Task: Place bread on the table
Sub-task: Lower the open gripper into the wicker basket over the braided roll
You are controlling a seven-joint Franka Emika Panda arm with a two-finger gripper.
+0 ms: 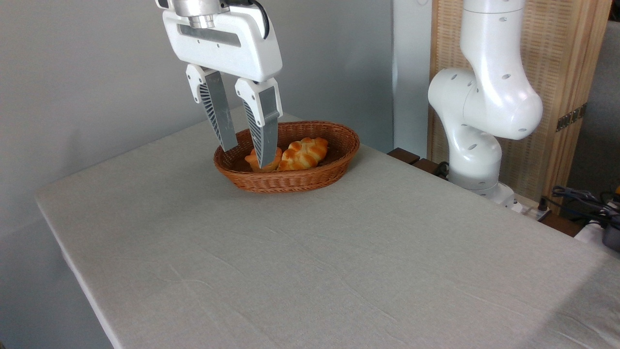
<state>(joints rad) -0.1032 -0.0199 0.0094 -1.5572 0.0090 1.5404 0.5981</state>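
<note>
You see the table (310,252) spread bare in front, its grey-beige cloth slightly wrinkled. Beyond that stretch sits the wicker basket (290,180), toward the table's far edge. Your gripper (246,155) hangs over the basket's left end, its fingers (265,128) spread with a clear gap and holding nothing; their tips are well above the rim, in front of a small bun (253,160). The bread (304,152) lies in the basket, just right of the fingers.
</note>
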